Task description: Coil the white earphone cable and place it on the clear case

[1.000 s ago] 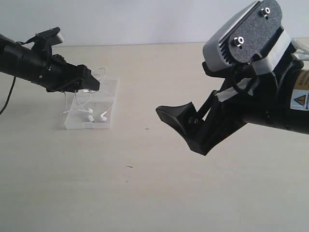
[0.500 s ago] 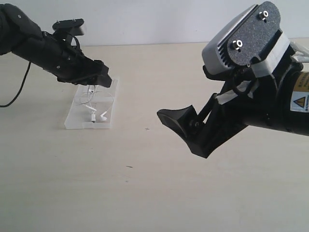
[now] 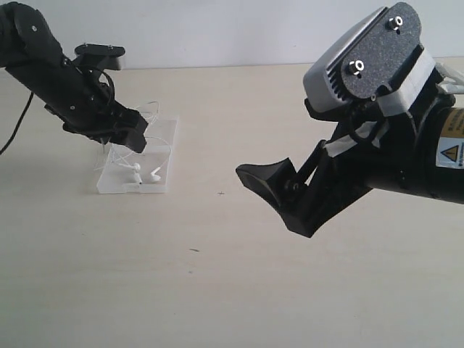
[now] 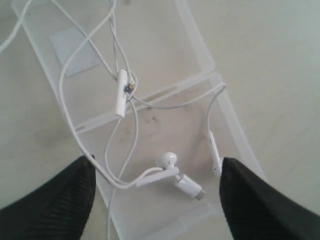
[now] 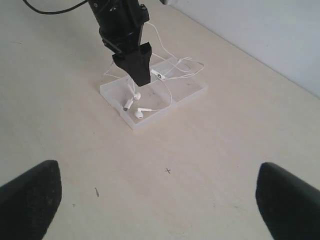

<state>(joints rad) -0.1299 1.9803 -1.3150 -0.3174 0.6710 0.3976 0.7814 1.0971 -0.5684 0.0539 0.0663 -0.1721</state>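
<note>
Light tabletop (image 3: 217, 290), 2 arms in view.

- Clear case (image 3: 169, 168) lies open and flat on the left part of the table, both halves down. White square sticker (image 4: 75, 45) on 1 half.
- White earphone cable (image 3: 154, 174) lies loosely on the case, not neatly coiled. 2 earbuds (image 4: 166, 160) and the inline capsule (image 4: 121, 92) rest on the plastic. Some loops spill over the case edge onto the table.
- Left gripper (image 3: 135, 138) hangs tilted over the case, just above the cable. Jaws are apart, with nothing clamped between the fingers (image 4: 55, 205). 1 loop runs close by 1 fingertip; contact cannot be told.
- Right gripper (image 5: 157, 172) is well apart from the case, above bare table. Jaws are spread wide and hold nothing.
</note>
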